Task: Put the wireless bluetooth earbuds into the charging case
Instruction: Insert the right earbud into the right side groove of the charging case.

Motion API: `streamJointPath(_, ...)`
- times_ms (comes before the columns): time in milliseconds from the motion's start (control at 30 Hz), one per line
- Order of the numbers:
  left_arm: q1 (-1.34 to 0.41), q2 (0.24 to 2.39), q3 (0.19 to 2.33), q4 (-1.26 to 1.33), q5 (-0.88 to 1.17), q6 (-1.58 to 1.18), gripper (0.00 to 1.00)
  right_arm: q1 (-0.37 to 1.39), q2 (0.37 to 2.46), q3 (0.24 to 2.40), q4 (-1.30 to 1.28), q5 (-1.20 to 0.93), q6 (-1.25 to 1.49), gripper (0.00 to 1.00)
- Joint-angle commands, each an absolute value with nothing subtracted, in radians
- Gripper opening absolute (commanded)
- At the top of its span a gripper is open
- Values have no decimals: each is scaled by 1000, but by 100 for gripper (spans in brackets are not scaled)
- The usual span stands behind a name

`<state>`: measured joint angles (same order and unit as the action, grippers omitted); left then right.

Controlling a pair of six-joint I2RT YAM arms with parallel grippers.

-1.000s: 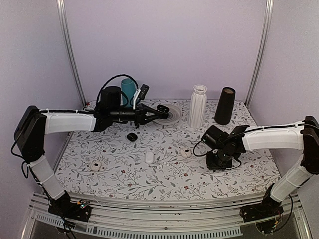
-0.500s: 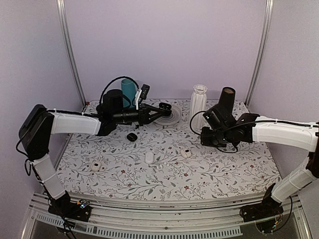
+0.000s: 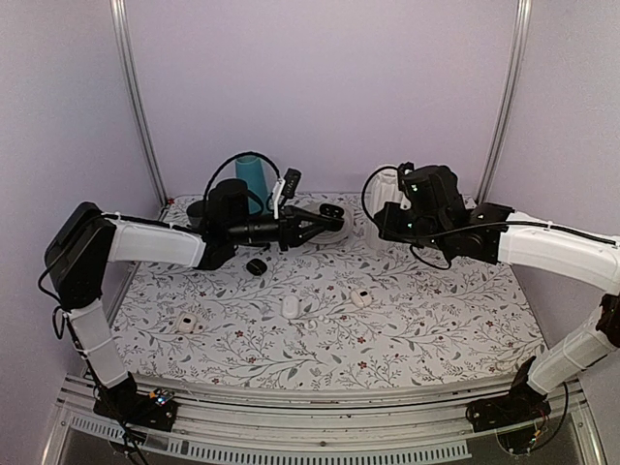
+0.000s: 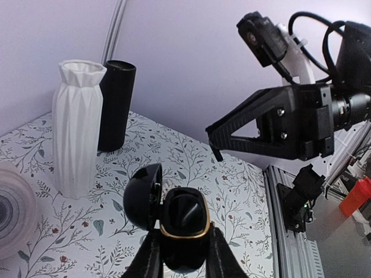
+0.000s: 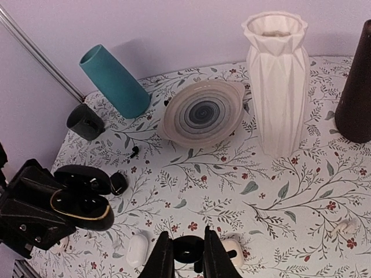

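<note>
A black charging case (image 4: 184,223) with a gold rim hangs in the air with its lid swung open to the left, and my left gripper (image 4: 183,240) is shut on its lower body. From above, the case (image 3: 329,209) is over the back middle of the table. My right gripper (image 5: 185,248) is shut on a small black earbud (image 5: 186,252). It hovers to the right of the case (image 5: 81,205), apart from it. Another black earbud (image 5: 134,152) lies on the cloth, and a white one (image 5: 349,226) at the right.
On the flowered cloth lie a small black case (image 3: 257,266) and white cases (image 3: 290,306), (image 3: 361,298), (image 3: 186,323). At the back stand a teal cup (image 5: 113,81), a striped plate (image 5: 203,111), a white vase (image 5: 277,81) and a black cylinder (image 5: 355,87).
My right arm has risen from the table's right side and swung back and left toward the held case. My left gripper has carried the case slightly to the right.
</note>
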<state>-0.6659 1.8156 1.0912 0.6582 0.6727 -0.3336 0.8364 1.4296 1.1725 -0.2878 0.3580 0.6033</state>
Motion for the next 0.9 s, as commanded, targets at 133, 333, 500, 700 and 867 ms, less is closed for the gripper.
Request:
streamJointPath(133, -697, 1832, 1142, 704, 692, -365, 0, 832, 1423, 1254, -131, 336, 532, 12)
streamJointPath(333, -710, 1849, 1158, 721, 688, -396, 0, 832, 1441, 1272, -91, 288, 537, 12)
streamJointPath(500, -714, 1858, 1179, 729, 680, -419, 0, 833, 1442, 1256, -54, 240, 556, 12)
streamJointPath(700, -722, 1858, 1196, 742, 679, -434, 0, 834, 1434, 1216, 1, 204, 582, 12)
streamJointPath(867, -727, 1856, 1209, 744, 678, -436, 0, 835, 1438, 1194, 22, 195, 591, 12)
